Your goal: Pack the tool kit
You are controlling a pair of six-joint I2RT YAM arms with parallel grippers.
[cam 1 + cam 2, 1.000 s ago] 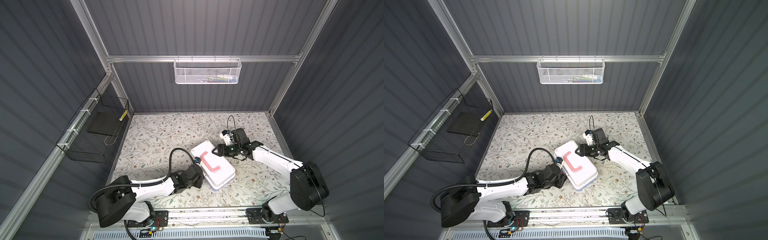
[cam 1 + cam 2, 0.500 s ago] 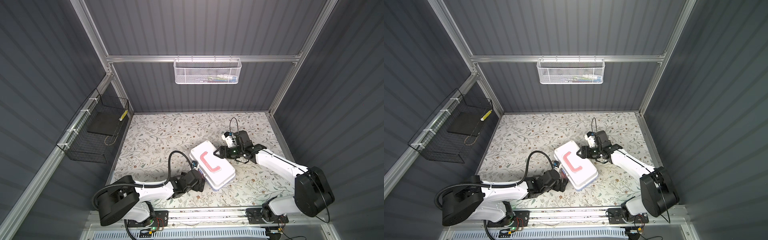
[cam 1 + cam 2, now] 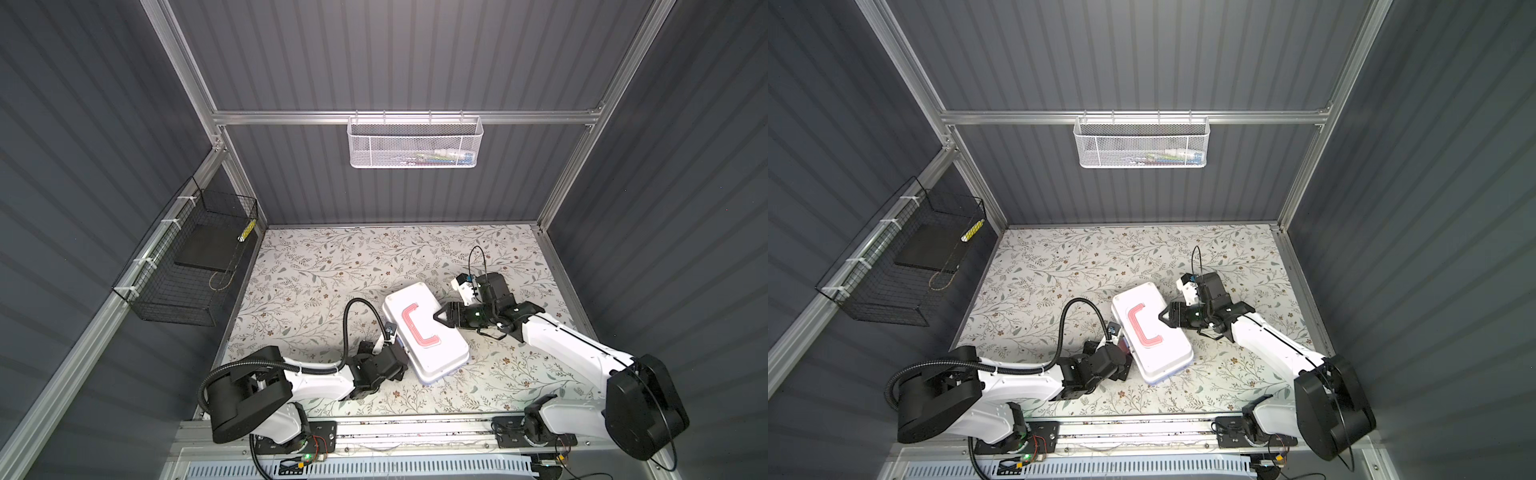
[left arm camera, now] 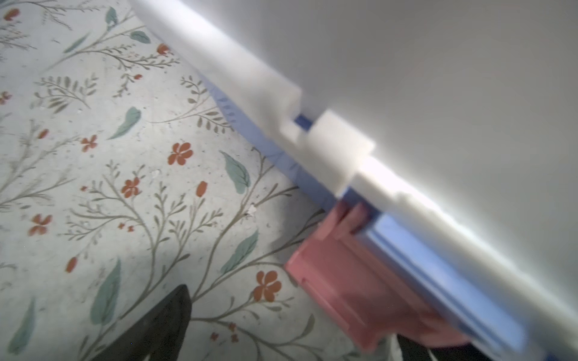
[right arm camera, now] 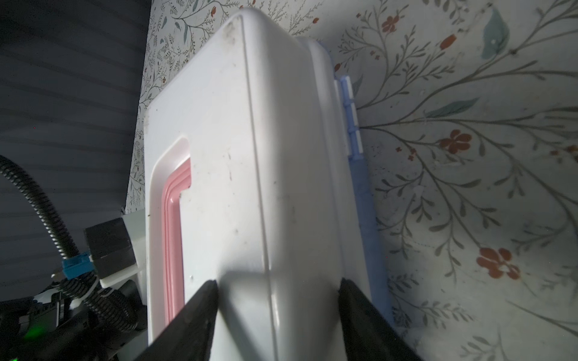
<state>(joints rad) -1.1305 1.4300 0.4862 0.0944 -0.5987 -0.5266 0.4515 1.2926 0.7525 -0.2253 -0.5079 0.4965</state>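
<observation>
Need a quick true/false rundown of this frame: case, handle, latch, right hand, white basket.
1. The case is closed. True.
2. The handle stands upright. False: it lies flat in its recess.
3. The latch is snapped shut. False: it is swung away from the case.
4. The right hand reaches over the case's edge. True.
5. The white basket sits on the table. False: it hangs from the rail at the back.
</observation>
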